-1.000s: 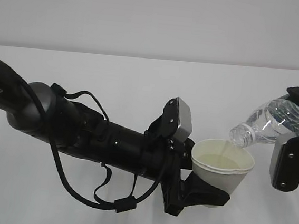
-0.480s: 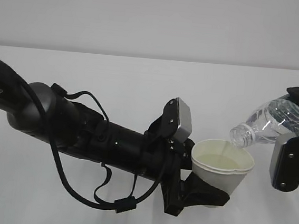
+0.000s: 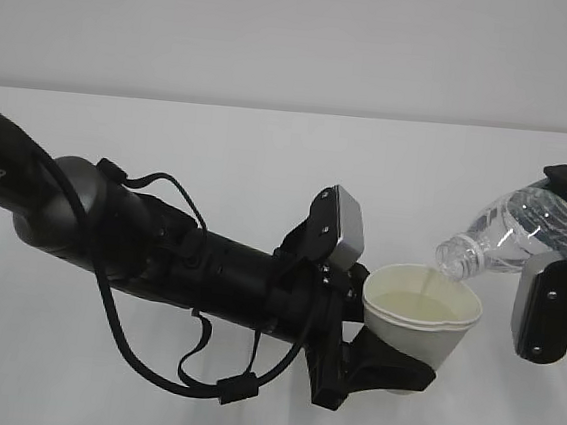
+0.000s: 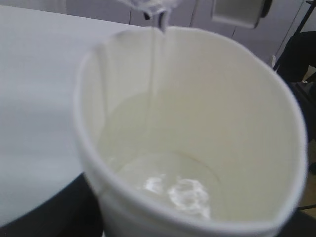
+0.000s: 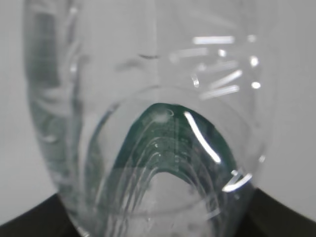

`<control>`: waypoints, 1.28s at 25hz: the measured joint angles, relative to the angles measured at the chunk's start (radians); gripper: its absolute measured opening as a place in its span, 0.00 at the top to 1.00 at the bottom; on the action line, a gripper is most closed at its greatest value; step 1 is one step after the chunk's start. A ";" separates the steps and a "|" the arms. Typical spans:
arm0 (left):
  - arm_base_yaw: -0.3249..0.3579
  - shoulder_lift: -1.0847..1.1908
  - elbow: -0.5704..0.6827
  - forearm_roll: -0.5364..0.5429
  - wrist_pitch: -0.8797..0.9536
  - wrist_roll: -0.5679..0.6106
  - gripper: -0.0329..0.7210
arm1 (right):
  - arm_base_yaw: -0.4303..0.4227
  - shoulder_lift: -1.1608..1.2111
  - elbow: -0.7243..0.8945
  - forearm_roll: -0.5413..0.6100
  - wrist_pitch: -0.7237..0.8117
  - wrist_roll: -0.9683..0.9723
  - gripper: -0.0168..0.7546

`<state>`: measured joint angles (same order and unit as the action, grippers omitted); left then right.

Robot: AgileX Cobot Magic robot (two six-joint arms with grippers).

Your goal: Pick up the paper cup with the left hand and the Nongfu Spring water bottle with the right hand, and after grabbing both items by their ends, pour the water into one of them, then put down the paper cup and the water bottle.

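Two claws are pinching: left claw (image 3: 389, 368) grips the paper cup (image 3: 420, 321) at lower centre-right; right claw (image 3: 557, 289) holds the Nongfu Spring water bottle (image 3: 510, 234), mouth tilted down-left above the rim, water (image 4: 157, 89) streaming in.

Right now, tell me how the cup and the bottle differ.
The paper cup is opaque white and sits mouth-up; the bottle is clear plastic, tipped with its neck down over the cup's rim. The cup is taking in water; the bottle is pouring it out. Each is held by a gripper.
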<state>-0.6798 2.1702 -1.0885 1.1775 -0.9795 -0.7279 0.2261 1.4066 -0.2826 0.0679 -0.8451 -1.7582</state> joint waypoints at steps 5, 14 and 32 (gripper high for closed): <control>0.000 0.000 0.000 0.000 0.000 0.000 0.36 | 0.000 0.000 0.000 0.000 0.000 0.000 0.42; 0.000 0.000 0.000 0.000 0.000 0.000 0.36 | 0.000 0.000 0.000 0.000 0.000 0.000 0.42; 0.000 0.000 0.000 0.000 0.000 0.000 0.36 | 0.000 0.000 0.000 0.000 0.000 -0.013 0.42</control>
<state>-0.6798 2.1702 -1.0885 1.1775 -0.9792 -0.7279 0.2261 1.4066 -0.2826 0.0679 -0.8451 -1.7709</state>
